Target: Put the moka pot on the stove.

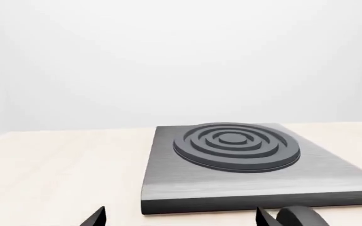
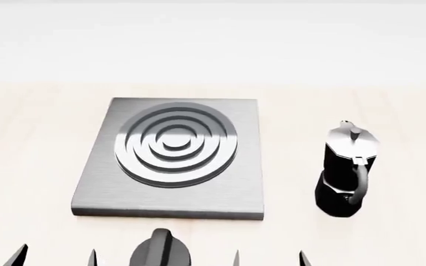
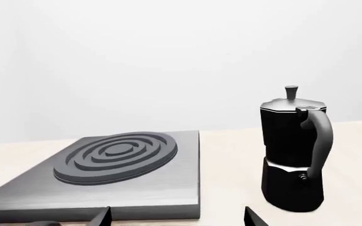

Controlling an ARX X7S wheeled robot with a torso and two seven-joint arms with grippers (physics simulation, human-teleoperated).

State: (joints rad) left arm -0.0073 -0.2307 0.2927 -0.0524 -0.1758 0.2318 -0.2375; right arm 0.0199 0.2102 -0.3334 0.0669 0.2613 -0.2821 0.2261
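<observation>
The moka pot point(image 2: 346, 172) stands upright on the pale wooden table, to the right of the stove point(image 2: 172, 158), handle toward me. It is glossy black, lid and knob too. In the right wrist view the moka pot point(image 3: 293, 155) sits ahead and to one side of my right gripper point(image 3: 177, 217), whose fingers are spread wide with nothing between them. The stove point(image 3: 105, 172) fills the other side of that view. My left gripper point(image 1: 179, 219) is open in front of the stove point(image 1: 250, 165). In the head view both grippers, left point(image 2: 54, 257) and right point(image 2: 267, 259), show only their fingertips at the near edge.
A short black round knob point(image 2: 160, 249) lies on the table just in front of the stove, between my two grippers; the knob point(image 1: 301, 216) also shows beside my left fingertip. Bare table point(image 2: 28, 144) surrounds the stove. A plain white wall stands behind.
</observation>
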